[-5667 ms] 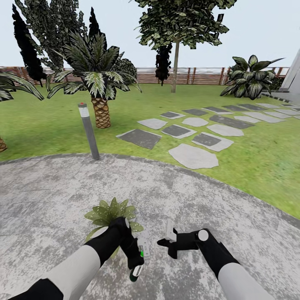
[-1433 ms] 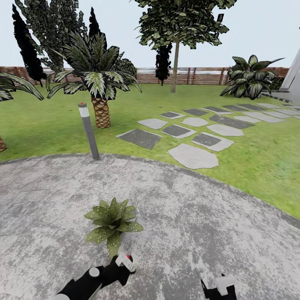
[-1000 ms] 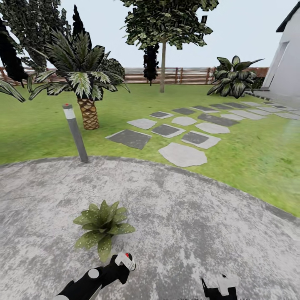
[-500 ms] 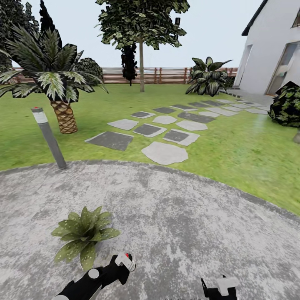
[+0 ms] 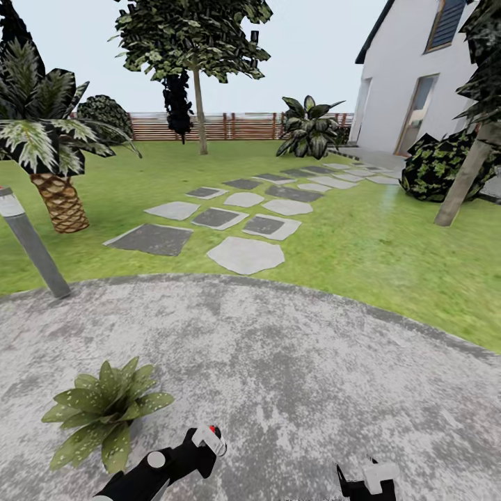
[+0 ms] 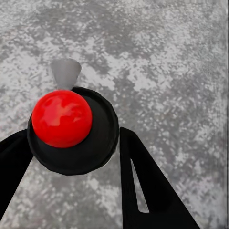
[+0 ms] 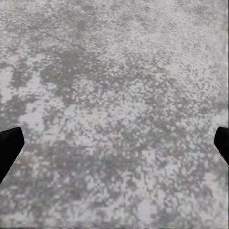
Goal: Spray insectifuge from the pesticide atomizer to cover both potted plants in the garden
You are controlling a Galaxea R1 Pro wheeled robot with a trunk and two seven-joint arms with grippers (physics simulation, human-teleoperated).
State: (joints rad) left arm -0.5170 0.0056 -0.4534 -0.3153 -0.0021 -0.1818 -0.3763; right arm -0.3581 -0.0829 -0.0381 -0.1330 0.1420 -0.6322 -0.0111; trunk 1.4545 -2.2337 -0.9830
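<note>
One potted plant (image 5: 104, 410), a low rosette of pointed green leaves dotted with pale specks, stands on the round stone patio (image 5: 292, 362) at the lower left of the head view. To its right, my left gripper (image 5: 198, 452) is shut on the pesticide atomizer (image 5: 209, 438), whose red top shows beside the gripper's own whitish block. In the left wrist view my left gripper (image 6: 76, 162) has black fingers (image 6: 143, 186) on both sides of the atomizer's (image 6: 62, 118) red-topped black cap and grey nozzle. My right gripper (image 5: 365, 481) sits low and open; in the right wrist view my right gripper (image 7: 114, 143) frames bare stone.
A grey bollard lamp (image 5: 31, 243) and a palm (image 5: 49, 139) stand at the left patio edge. Stepping stones (image 5: 243, 254) cross the lawn toward a white house (image 5: 417, 83). A dark bush (image 5: 438, 167), a leaning trunk (image 5: 459, 181) and the wooden fence (image 5: 229, 125) lie beyond.
The whole view has swung to the right: the plant, lamp and palm slid leftward in the picture and the house came in. Since the oldest frame both arms have dropped low in the picture.
</note>
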